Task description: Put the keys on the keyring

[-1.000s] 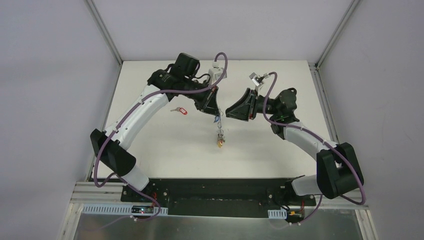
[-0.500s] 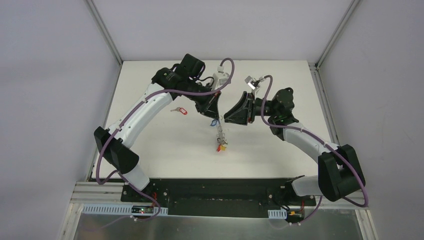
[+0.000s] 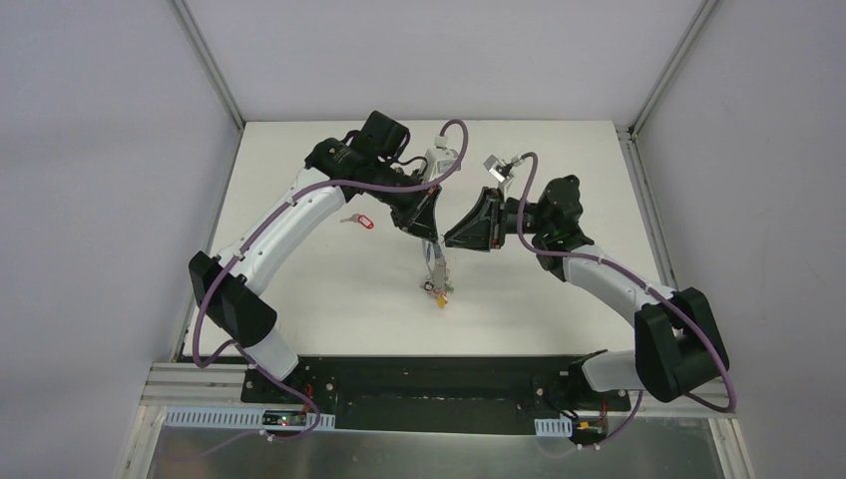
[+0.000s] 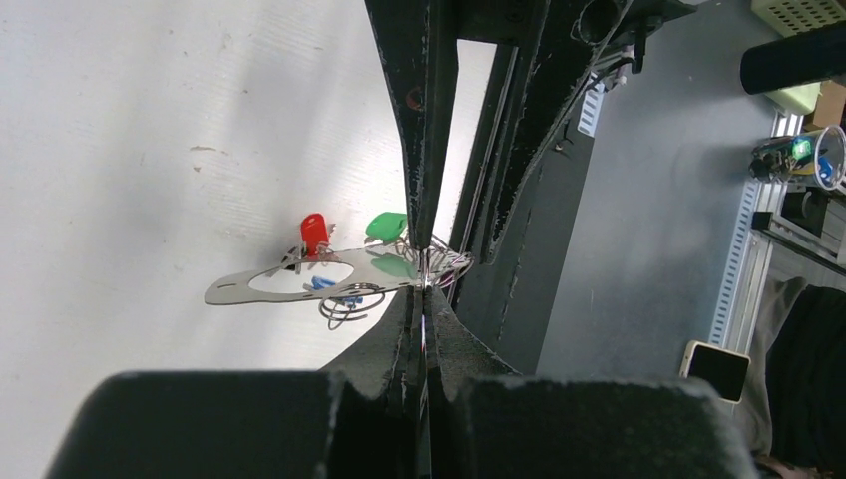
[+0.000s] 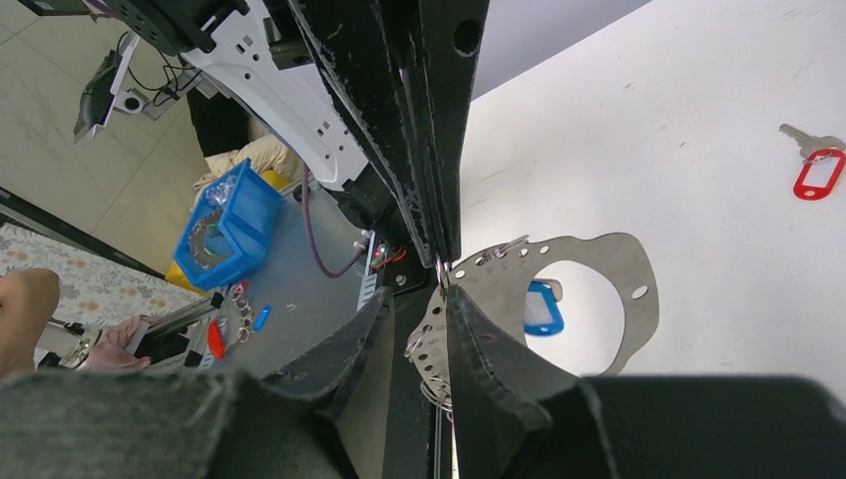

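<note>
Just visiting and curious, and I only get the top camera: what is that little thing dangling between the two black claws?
Observer: The left gripper is shut on a thin metal ring; a flat grey metal plate with a large hole hangs below.
Visitor: Anything else hanging from it?
Observer: A green oblong plastic tag hangs well below the grip.
Visitor: And the other claw?
Observer: The right gripper is at that ring; whether it pinches it, I cannot tell.

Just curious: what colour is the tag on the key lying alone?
Red tag, clearest in right wrist view.
</note>
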Robot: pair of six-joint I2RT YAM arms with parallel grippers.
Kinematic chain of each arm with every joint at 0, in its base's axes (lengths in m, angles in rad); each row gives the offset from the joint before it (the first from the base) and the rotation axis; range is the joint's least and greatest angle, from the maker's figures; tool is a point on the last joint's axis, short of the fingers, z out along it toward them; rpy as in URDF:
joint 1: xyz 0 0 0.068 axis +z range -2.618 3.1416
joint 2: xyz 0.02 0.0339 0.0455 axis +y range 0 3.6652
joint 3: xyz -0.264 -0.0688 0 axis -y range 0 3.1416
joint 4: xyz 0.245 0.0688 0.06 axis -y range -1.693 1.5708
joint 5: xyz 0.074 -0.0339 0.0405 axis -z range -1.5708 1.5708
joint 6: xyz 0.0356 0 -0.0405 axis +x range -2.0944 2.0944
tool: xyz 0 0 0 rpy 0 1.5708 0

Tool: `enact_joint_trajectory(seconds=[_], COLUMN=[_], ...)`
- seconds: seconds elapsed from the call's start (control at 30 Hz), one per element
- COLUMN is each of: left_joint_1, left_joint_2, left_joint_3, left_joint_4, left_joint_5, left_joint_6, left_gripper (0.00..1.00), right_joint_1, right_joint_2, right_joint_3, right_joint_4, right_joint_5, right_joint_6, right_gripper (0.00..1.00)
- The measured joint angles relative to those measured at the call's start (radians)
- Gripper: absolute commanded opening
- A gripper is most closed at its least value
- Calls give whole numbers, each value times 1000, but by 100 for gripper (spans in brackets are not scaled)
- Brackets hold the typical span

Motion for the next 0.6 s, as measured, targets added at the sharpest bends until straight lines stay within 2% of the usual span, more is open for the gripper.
enact_joint_trajectory(seconds=[0.27, 0.6], left_joint_1=[0, 0], left_joint_2=[-2, -3], left_joint_3=[-14, -24], left_joint_4=[-2, 14], left_joint_5=[5, 17], left_joint_6=[-1, -1], left_gripper=[0, 0], right_joint_1=[14, 21], right_joint_2=[15, 15], right_joint_3=[11, 29], right_joint_4=[-50, -132], right_joint_5=[5, 18], right_joint_6=[-33, -110], right_gripper=[31, 30])
